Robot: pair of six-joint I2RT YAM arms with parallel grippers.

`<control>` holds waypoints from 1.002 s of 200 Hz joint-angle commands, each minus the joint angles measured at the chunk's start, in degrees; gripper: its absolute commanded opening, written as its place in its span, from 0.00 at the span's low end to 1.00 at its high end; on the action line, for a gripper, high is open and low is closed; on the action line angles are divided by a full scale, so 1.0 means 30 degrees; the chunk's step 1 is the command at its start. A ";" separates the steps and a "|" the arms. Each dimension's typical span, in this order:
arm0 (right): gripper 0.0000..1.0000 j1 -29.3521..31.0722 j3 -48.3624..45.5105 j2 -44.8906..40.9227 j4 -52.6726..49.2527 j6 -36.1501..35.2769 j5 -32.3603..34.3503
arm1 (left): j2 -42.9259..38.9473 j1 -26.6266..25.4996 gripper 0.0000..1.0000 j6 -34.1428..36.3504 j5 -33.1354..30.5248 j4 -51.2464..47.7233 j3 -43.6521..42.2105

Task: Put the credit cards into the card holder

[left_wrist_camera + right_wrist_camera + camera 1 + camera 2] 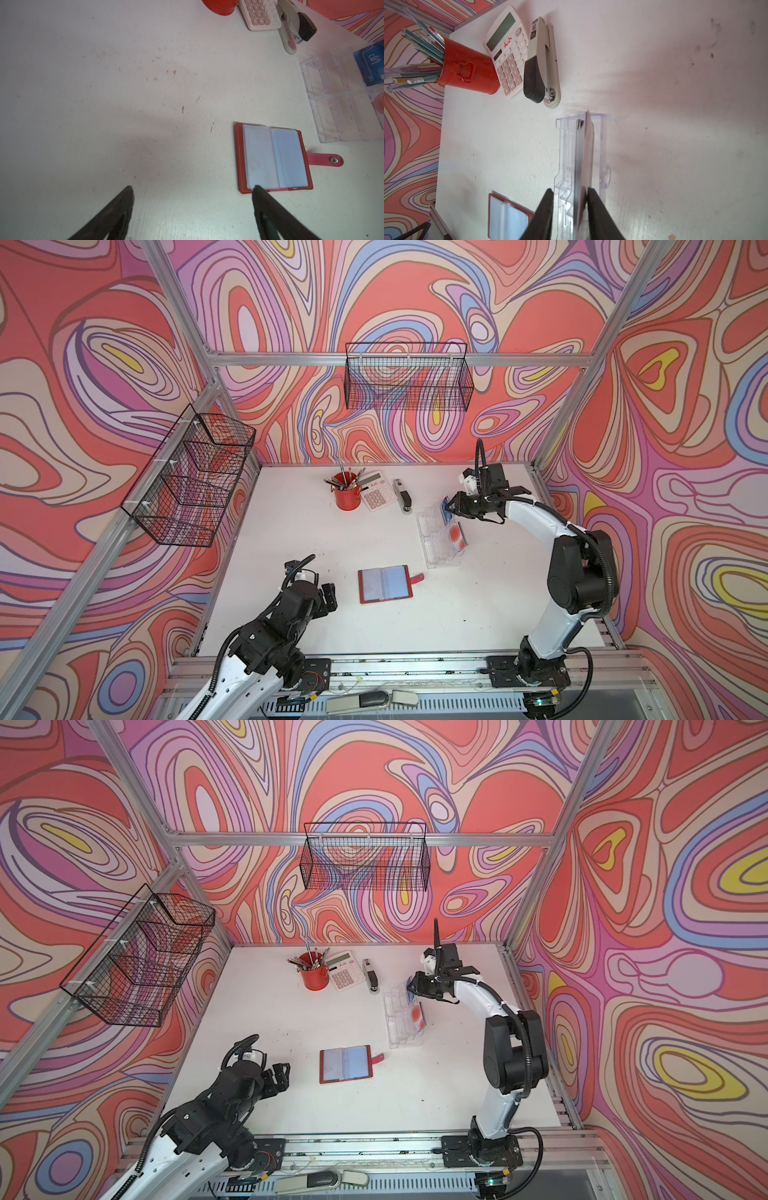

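Observation:
The red card holder (385,584) (345,1064) lies open and flat mid-table, its clear sleeves up and its snap tab pointing right (274,158) (508,216). The credit cards stand in a clear acrylic tray (432,547) (397,1029) at the right: a blue one (445,506) (372,66) and a pale one with a red circle (455,533) (417,1013). My right gripper (451,506) (570,190) straddles the blue card's edge (588,149), narrowly open; one finger touches the card, the other stands apart. My left gripper (330,597) (193,188) hangs wide open and holds nothing, left of the holder.
A red pen cup (347,495), a calculator (376,491) and a stapler (402,495) stand at the back of the table. Two black wire baskets (407,377) (191,477) hang on the back and left walls.

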 commanded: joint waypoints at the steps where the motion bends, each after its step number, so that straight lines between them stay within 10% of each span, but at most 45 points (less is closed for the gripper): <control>1: 0.30 0.0046 -0.0207 -0.0308 0.0173 -0.0157 -0.0046 | -0.0115 -0.0049 0.91 -0.0029 -0.0423 -0.0735 0.0257; 200: 0.12 0.0086 -0.0412 -0.1205 0.0449 -0.0077 0.0916 | -0.0121 -0.0049 0.91 -0.0058 -0.0361 -0.0742 0.0234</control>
